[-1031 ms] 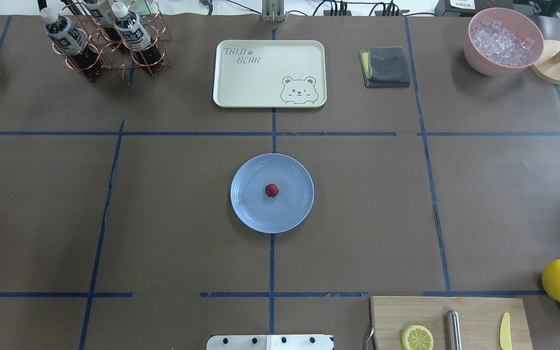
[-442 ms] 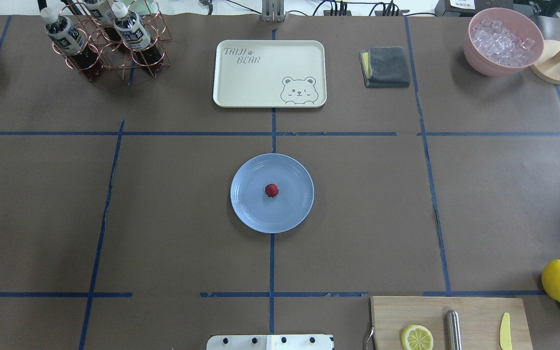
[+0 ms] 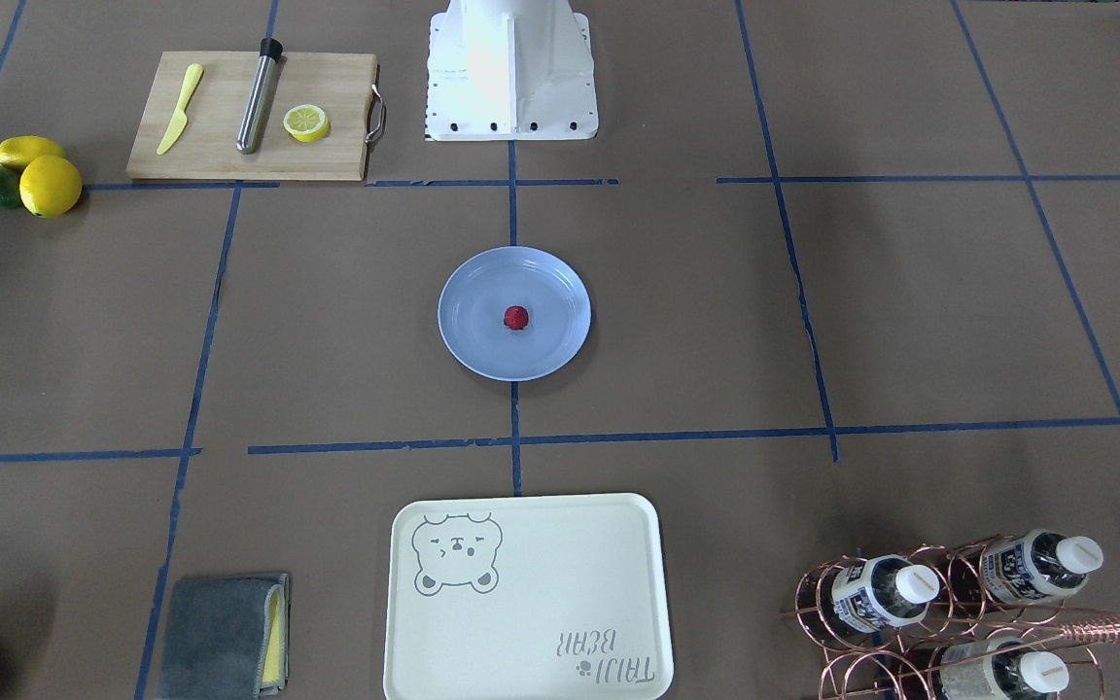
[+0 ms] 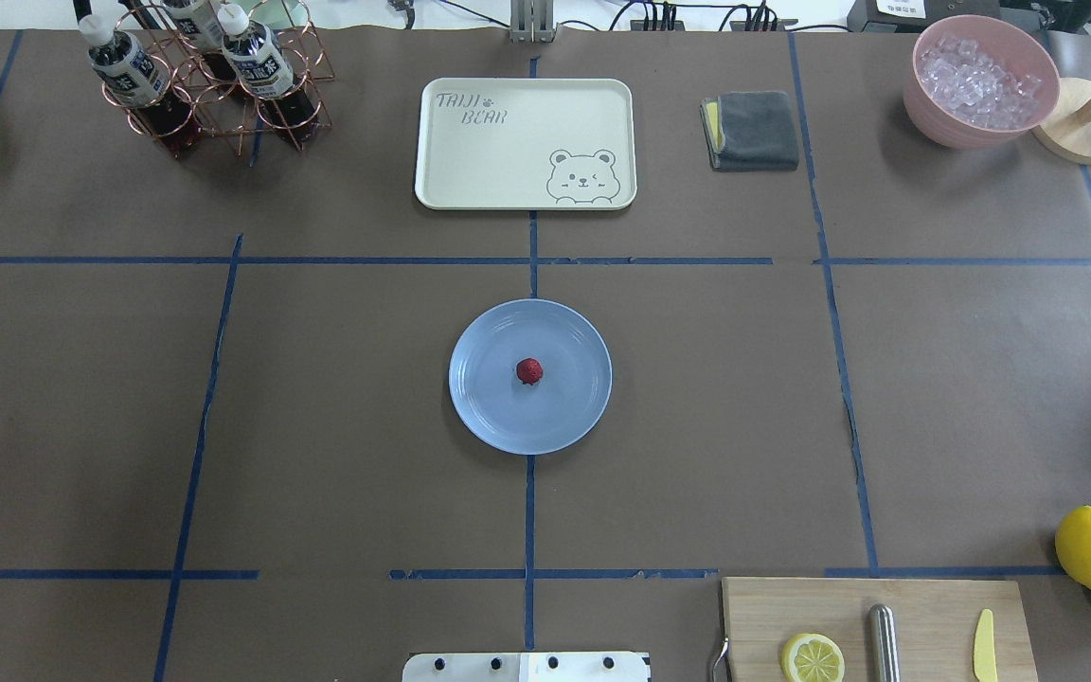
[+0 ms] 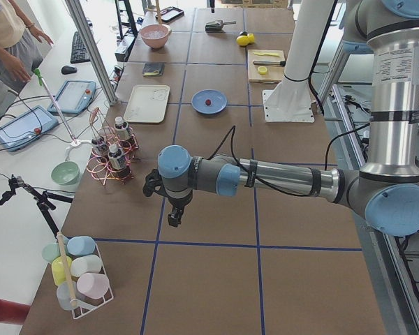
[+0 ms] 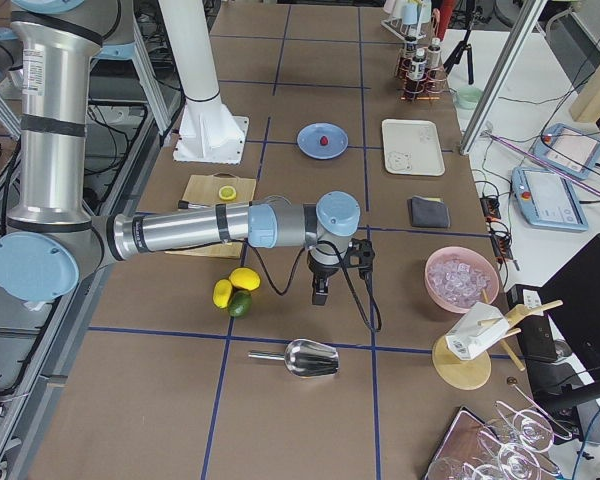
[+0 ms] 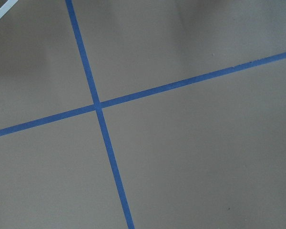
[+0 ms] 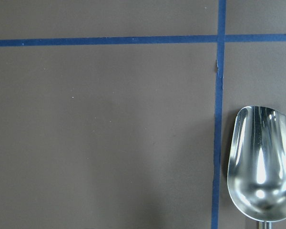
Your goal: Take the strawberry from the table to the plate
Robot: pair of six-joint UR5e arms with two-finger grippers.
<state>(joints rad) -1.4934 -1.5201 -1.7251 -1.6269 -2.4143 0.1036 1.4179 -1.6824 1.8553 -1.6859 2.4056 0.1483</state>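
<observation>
A small dark-red strawberry (image 4: 529, 371) lay near the middle of a round, glossy light-blue plate (image 4: 479, 417). The plate rested on the wide brown paper-covered table (image 4: 318, 426), squarely over the central blue tape line, and a cream rectangular tray with a bear drawing (image 4: 525, 142) sat beyond it on the same line. In the side view from the robot's left, the near arm reached out level above the table with the left gripper (image 5: 173, 218) pointing down over bare brown surface, well apart from the plate. Its fingers were parted wide. Its wrist camera saw only a crossing of tape lines. From the other end, the right gripper (image 6: 320, 295) hung downward near two yellow lemons (image 6: 236, 285), also far from the plate, and it was wide open too. Its wrist camera showed a shiny metal scoop (image 8: 260, 162) lying just beside a tape line.
</observation>
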